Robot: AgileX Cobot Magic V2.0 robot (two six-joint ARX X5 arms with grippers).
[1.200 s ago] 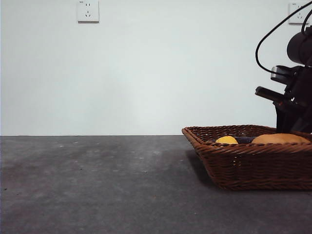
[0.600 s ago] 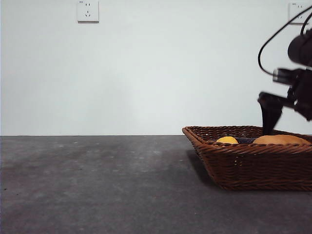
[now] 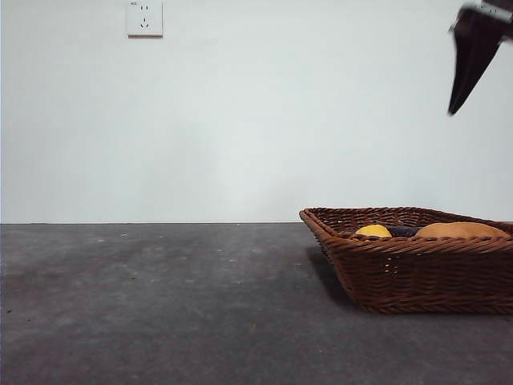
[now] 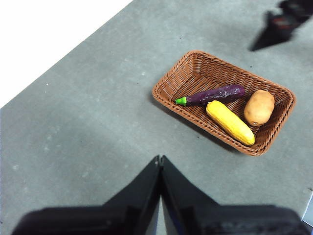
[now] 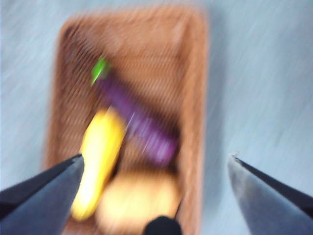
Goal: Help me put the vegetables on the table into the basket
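The brown wicker basket (image 3: 417, 273) stands on the dark grey table (image 3: 160, 305) at the right. In the left wrist view the basket (image 4: 188, 71) holds the purple eggplant (image 4: 215, 94), the yellow corn cob (image 4: 230, 122) and the tan potato (image 4: 259, 107). In the front view the corn (image 3: 373, 231) and the potato (image 3: 461, 229) show above the rim. My right gripper (image 5: 156, 164) is open and empty, high above the basket (image 5: 195, 98); one of its fingers (image 3: 469, 60) shows at the top right. My left gripper (image 4: 160, 161) is shut and empty, well away from the basket.
A white wall with a power socket (image 3: 144, 18) stands behind the table. The right arm's dark tip (image 4: 274, 29) shows in the left wrist view beyond the basket. The right wrist view is blurred by motion.
The right gripper has risen from just over the basket's far right side to the top right corner of the front view. The basket and the vegetables have not moved.
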